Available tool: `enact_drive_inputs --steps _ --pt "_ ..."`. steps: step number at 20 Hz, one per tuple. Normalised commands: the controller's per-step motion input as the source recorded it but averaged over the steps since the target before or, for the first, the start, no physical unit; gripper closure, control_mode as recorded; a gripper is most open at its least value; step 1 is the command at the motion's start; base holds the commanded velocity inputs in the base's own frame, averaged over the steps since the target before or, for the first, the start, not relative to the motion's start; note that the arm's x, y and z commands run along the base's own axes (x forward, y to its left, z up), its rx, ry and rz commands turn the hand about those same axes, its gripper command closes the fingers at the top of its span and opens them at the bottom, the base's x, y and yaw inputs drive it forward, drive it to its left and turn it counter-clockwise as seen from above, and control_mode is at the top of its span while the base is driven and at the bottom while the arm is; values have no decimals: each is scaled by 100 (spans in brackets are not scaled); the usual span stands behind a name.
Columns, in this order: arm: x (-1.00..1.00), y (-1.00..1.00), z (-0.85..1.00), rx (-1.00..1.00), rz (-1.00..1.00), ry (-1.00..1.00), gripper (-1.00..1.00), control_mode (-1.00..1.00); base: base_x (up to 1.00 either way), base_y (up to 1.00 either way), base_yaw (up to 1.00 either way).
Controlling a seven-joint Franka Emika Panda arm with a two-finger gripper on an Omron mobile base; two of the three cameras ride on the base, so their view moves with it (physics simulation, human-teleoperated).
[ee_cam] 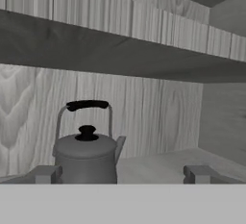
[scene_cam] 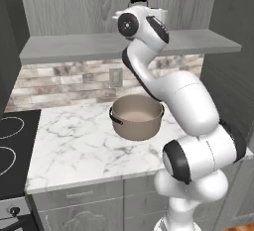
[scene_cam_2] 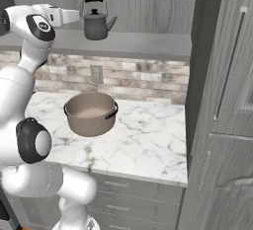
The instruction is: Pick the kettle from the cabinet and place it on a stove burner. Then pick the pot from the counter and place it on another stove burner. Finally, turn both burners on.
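Left base view: the white arm reaches up to the grey wood-grain cabinet (scene_cam: pixel 124 44); the arched black handle of the small dark grey metal kettle (scene_cam: pixel 138 1) shows just above and behind the wrist. The wide tan-brown pot (scene_cam: pixel 136 117) stands on the white marble counter (scene_cam: pixel 74 141), well below the hand.

Right base view: the kettle stands upright on the cabinet shelf, spout pointing right, just beyond the hand and apart from it. The pot sits on the counter far below.

Hand view: the gripper (ee_cam: pixel 122 174) is spread wide and holds nothing. The kettle stands ahead on the shelf, close to the left fingertip (ee_cam: pixel 45 174), its spout toward the centre.
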Motion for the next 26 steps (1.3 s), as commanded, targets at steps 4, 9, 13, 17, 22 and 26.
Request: enact_drive_inputs --steps 4,9,13,17,22,26 --pt "29 6 0 0 -6 0 -100 -100 0 0 0" --pt "27 8 0 0 -6 0 -100 -100 0 0 0" --pt "21 19 0 0 -6 0 -100 -100 0 0 0" --pt "15 24 0 0 -6 0 -100 -100 0 0 0" --pt "25 19 0 0 -6 0 -100 -100 0 0 0" --pt "31 22 0 0 -8 0 -100 -100 0 0 0"
